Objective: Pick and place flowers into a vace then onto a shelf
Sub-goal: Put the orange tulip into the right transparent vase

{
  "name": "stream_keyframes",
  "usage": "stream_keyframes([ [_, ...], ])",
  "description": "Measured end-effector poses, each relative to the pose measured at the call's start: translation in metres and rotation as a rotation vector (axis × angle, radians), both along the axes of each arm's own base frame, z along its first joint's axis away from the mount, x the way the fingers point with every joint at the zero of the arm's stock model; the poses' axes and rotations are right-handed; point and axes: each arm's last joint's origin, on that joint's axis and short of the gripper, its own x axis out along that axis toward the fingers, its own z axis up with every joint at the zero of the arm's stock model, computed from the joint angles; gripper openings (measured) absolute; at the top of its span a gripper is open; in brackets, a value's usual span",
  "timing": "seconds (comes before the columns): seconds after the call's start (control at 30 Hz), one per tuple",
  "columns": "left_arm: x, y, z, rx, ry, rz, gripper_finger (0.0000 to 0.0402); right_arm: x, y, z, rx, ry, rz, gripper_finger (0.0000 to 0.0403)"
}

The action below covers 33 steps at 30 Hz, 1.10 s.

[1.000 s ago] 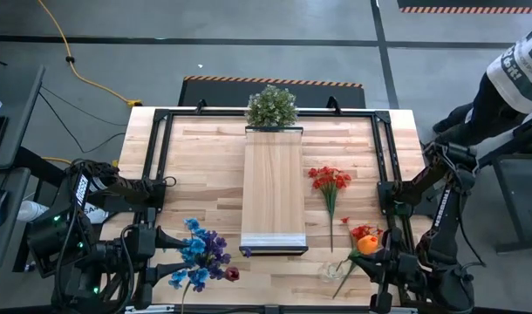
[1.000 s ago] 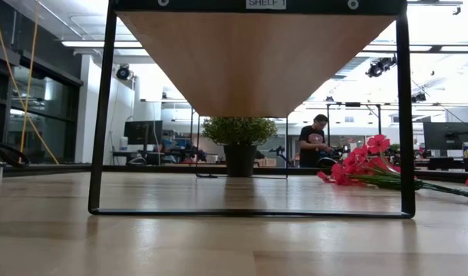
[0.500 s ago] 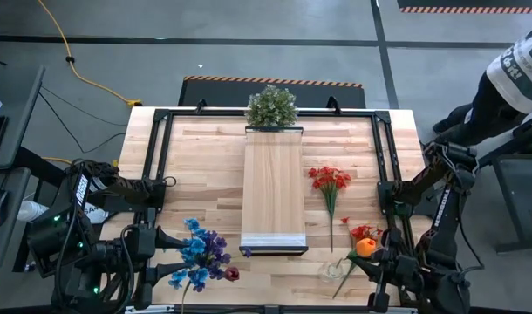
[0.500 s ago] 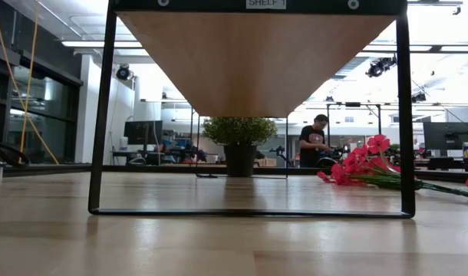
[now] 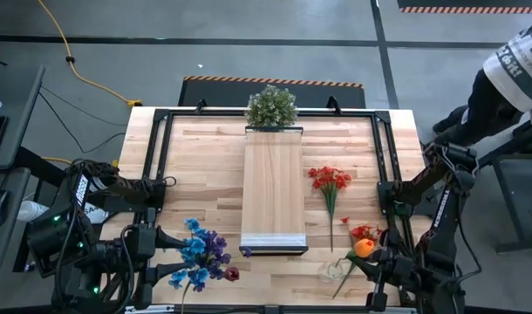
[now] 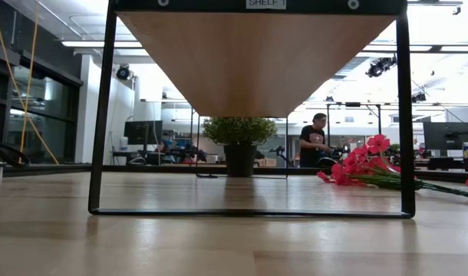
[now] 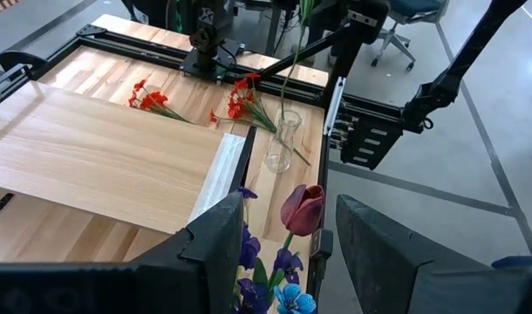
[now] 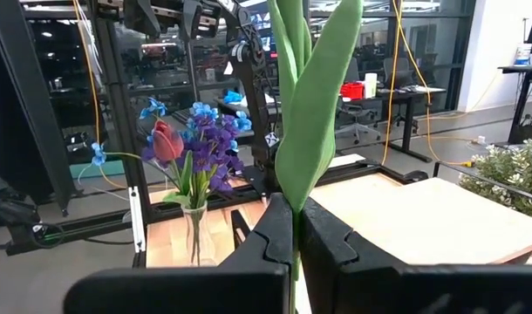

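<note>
Gripping a green flower stem (image 8: 311,131), the right gripper (image 8: 296,228) is holding its fingers shut on it — the lower end of the orange bloom's stem is hanging just over the glass vase (image 5: 330,271). The left gripper (image 7: 283,240) is waiting part open, empty, above blue, purple and dark red flowers (image 5: 201,257). Two red sprays (image 5: 330,180) are lying beside the shelf (image 5: 273,183), whose tag is reading "SHELF 1" (image 6: 264,4).
</note>
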Motion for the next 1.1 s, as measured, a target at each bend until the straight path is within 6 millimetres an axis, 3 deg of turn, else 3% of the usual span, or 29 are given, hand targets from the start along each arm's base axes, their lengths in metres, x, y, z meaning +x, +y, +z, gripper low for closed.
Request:
stream_keyframes([
  [0.53,0.0,0.0,0.0,0.0,0.0,0.0,0.0216,0.011,0.012,-0.022,0.018,-0.007,-0.018,0.0],
  [1.1,0.0,0.0,0.0,0.0,0.0,0.0,0.0216,0.011,0.012,-0.025,0.004,-0.002,-0.018,0.0],
])
